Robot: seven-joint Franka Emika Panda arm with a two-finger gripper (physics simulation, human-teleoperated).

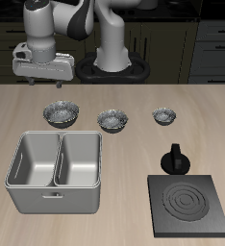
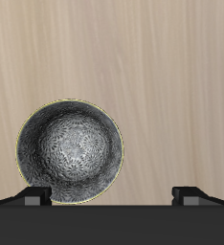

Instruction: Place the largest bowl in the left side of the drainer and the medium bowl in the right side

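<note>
The gripper (image 1: 58, 85) hangs above the largest bowl (image 1: 62, 114), its fingers spread apart and holding nothing. That bowl (image 2: 69, 152) stands on the wooden table (image 1: 134, 154) just behind the drainer (image 1: 55, 171). The medium bowl (image 1: 113, 119) sits between it and the smallest bowl (image 1: 163, 116), in one row

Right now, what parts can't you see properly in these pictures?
- Gripper: exterior view, the fingers blur into the dark wall behind.
- Drainer: out of the wrist view.
- Largest bowl: wrist view, rim partly covered by a finger.
- Stove plate: out of the wrist view.
</note>
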